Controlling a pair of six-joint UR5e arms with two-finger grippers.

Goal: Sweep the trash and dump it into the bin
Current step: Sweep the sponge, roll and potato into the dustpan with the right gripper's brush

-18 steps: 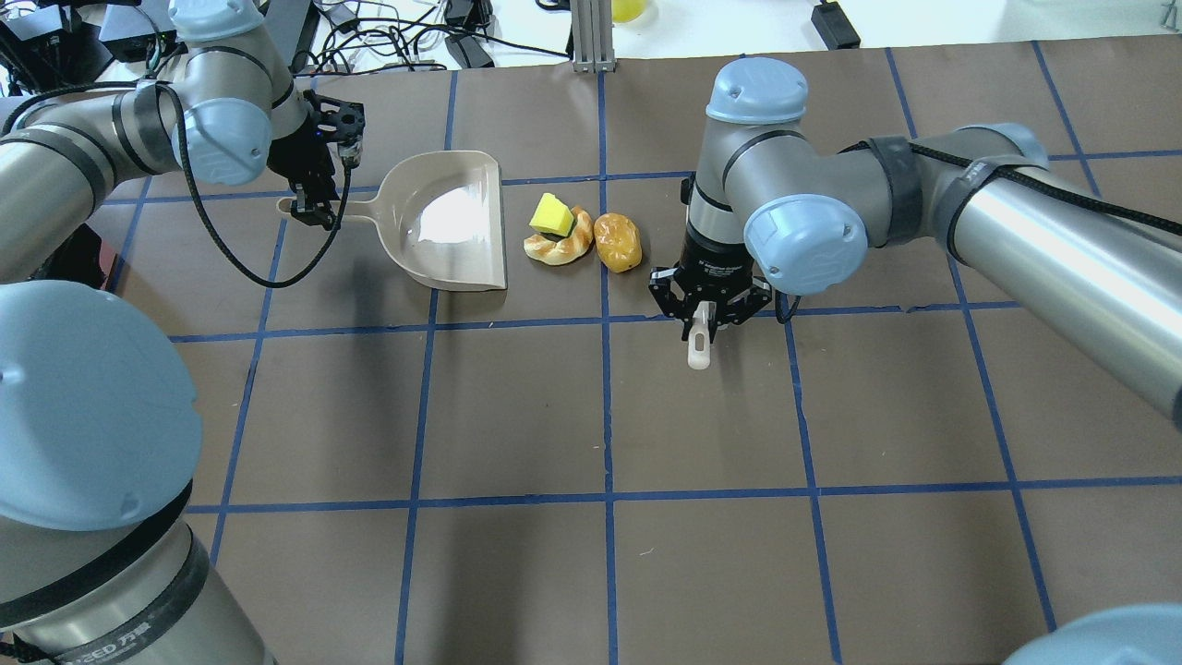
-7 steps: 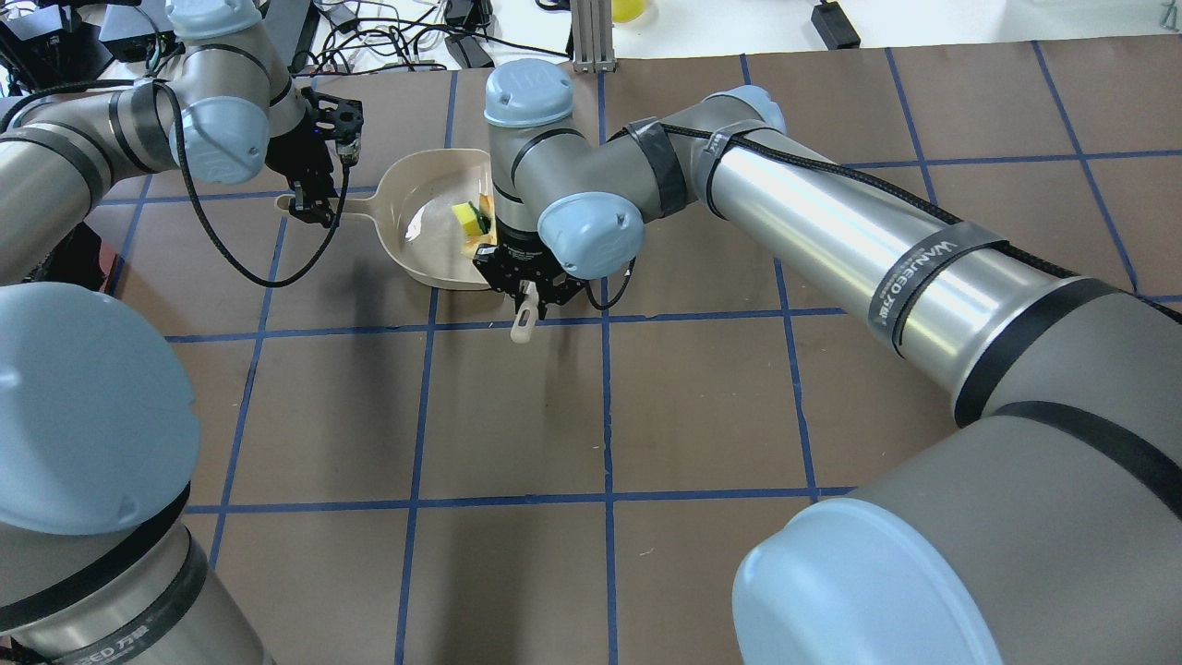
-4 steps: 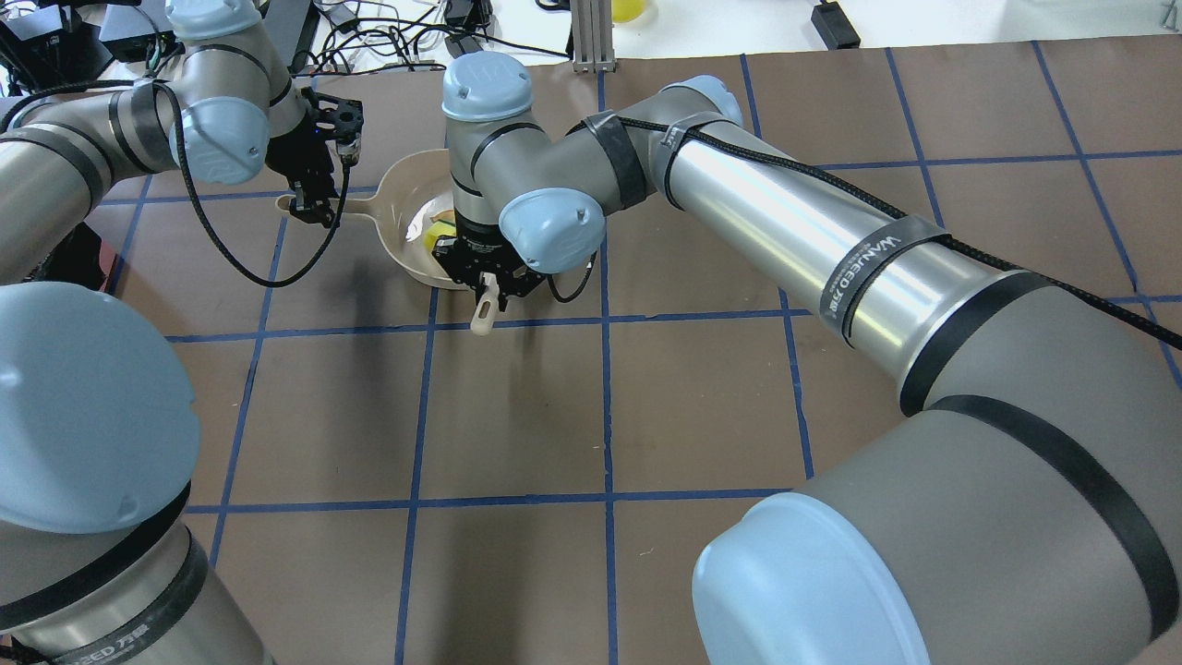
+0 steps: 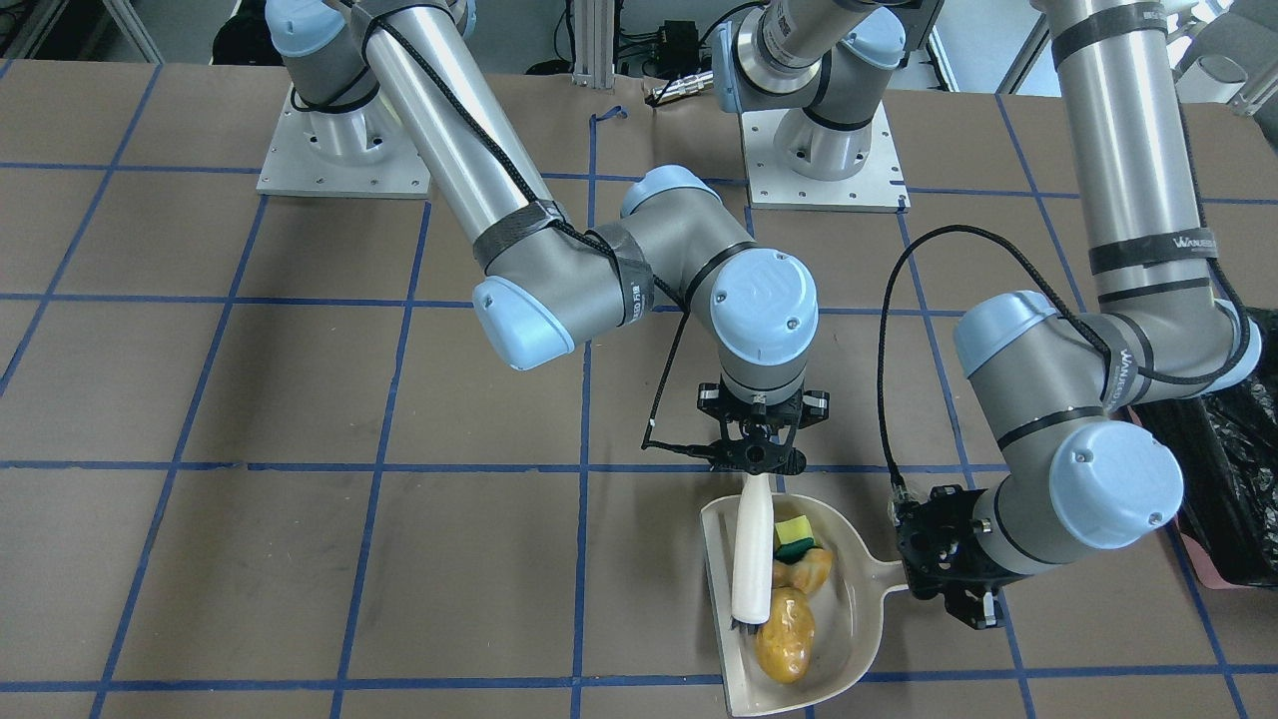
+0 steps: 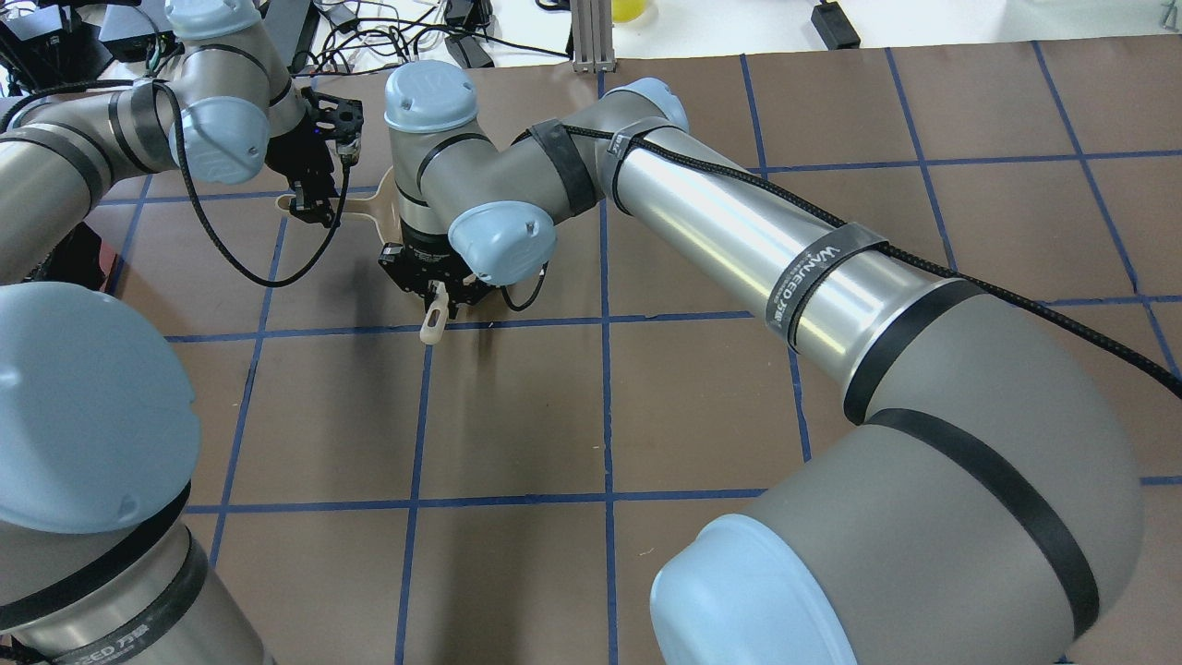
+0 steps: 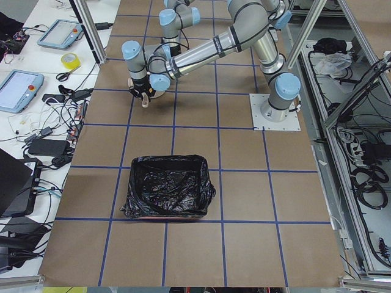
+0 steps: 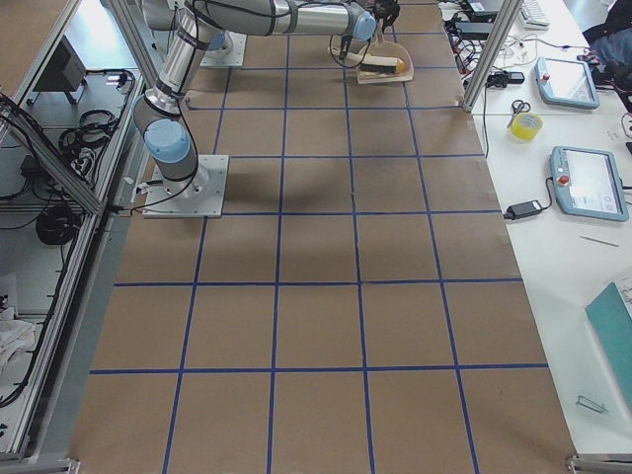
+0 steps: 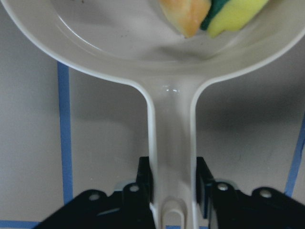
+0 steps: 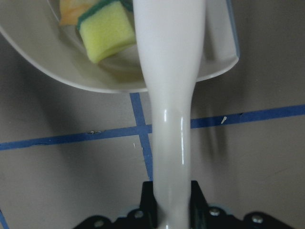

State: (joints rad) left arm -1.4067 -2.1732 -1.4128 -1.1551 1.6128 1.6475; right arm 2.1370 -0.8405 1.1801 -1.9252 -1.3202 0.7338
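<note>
The beige dustpan [image 4: 861, 619] lies on the table and holds all three trash pieces: the golden-brown potato lump [image 4: 785, 637], the tan croissant piece [image 4: 811, 569] and the yellow-green sponge [image 4: 794, 528]. My right gripper [image 4: 756, 461] is shut on the white brush [image 4: 751, 559], whose head lies inside the pan. My left gripper [image 4: 963, 589] is shut on the dustpan handle [image 8: 171, 157]. In the overhead view my right gripper [image 5: 434, 294] and its arm hide the pan. The black-lined bin [image 6: 168, 194] stands apart, toward the table's left end.
The bin's black bag also shows at the right edge of the front view [image 4: 1233, 469]. Cables and devices lie beyond the table's far edge [image 5: 406, 37]. An aluminium post [image 5: 591, 37] stands at the back. Arm base plates [image 4: 339, 150] sit on the robot's side.
My right gripper moved left with the brush and pushed the three trash pieces from the table into the dustpan. My left gripper and the dustpan handle stayed put.
</note>
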